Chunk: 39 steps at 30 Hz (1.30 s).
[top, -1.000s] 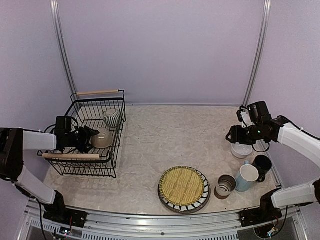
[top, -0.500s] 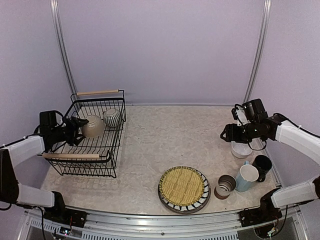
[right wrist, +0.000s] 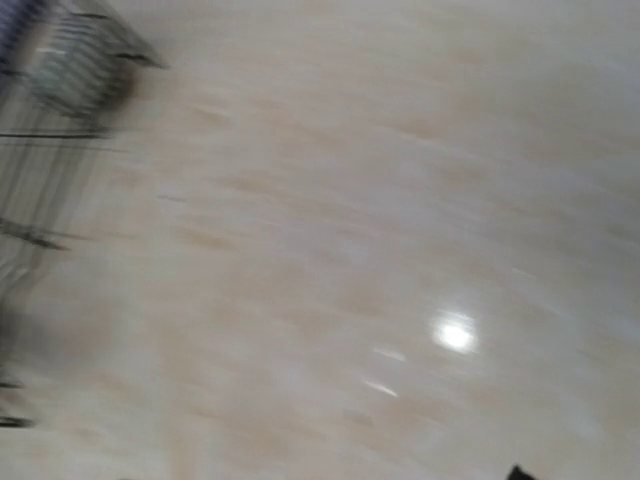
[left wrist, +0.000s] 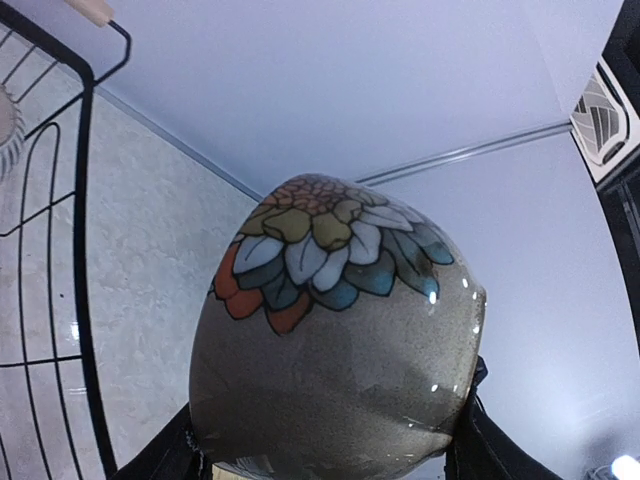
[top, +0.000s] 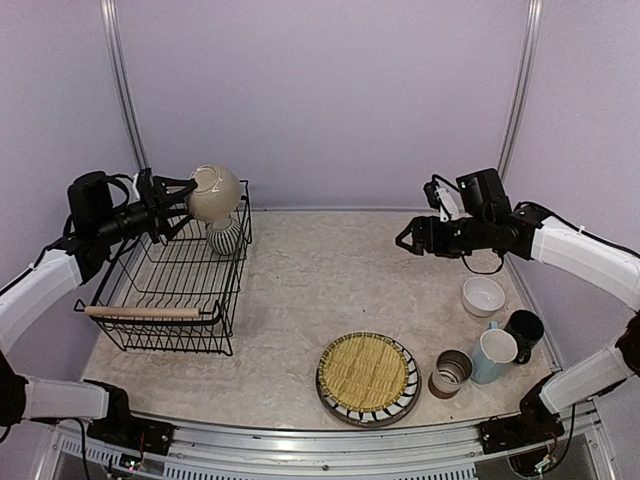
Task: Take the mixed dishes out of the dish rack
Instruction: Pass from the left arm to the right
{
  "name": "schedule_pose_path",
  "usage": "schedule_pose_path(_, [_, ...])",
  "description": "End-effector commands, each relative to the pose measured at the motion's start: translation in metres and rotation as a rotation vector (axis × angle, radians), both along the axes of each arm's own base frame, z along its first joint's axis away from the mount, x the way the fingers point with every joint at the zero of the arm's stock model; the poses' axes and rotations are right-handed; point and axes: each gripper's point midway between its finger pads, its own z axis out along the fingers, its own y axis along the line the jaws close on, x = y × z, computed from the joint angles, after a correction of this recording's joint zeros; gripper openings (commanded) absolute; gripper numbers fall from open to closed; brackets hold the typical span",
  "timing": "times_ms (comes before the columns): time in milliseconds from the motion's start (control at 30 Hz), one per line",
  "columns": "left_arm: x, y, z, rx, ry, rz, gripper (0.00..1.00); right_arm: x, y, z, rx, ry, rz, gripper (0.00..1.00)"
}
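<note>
Lilac walls (top: 320, 100) frame our mottled table (top: 340, 270); over its far-left corner, our left gripper (top: 189, 198) pinches the beige bowl (top: 216, 192); the right gripper (top: 408, 240) is spread.

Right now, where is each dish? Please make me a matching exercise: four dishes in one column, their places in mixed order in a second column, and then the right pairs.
Dishes
1. beige bowl
2. grey-striped pot
3. yellow woven mat
4. white bowl

Places
A. lying on the striped plate
B. standing on the table, just beyond the black mug
C. inside the dish rack, at its far end
D. held in the air by the left gripper, above the rack

Pairs: 1-D, 2-C, 3-A, 4-B
</note>
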Motion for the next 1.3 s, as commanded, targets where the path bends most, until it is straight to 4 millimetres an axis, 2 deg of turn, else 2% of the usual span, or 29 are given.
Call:
schedule_pose_path(0, [-0.014, -0.042, 0.057, -0.075, -0.189, -0.149, 0.32, -0.003, 0.062, 0.055, 0.240, -0.087, 0.172, 0.78])
schedule_pose_path(167, [-0.013, -0.079, 0.072, -0.153, -0.235, -0.248, 0.32, -0.023, 0.111, 0.111, 0.535, -0.161, 0.370, 0.87])
schedule_pose_path(333, [-0.010, -0.110, 0.084, -0.236, -0.262, -0.337, 0.32, -0.030, 0.136, 0.154, 0.753, -0.206, 0.476, 0.92])
schedule_pose_path(533, [-0.005, -0.138, 0.086, -0.331, -0.265, -0.430, 0.31, -0.031, 0.156, 0.179, 0.910, -0.207, 0.560, 0.93])
schedule_pose_path(800, [-0.014, -0.175, 0.085, -0.383, -0.283, -0.549, 0.30, -0.032, 0.169, 0.201, 1.012, -0.205, 0.643, 0.90])
schedule_pose_path(1033, [-0.015, -0.194, 0.081, -0.433, -0.272, -0.611, 0.29, -0.044, 0.174, 0.214, 1.126, -0.173, 0.730, 0.67])
schedule_pose_path(1100, [-0.014, -0.197, 0.080, -0.451, -0.272, -0.625, 0.29, -0.048, 0.173, 0.217, 1.161, -0.175, 0.751, 0.54])
schedule_pose_path(1267, [-0.012, -0.204, 0.076, -0.468, -0.257, -0.647, 0.29, -0.055, 0.169, 0.224, 1.232, -0.173, 0.785, 0.29])
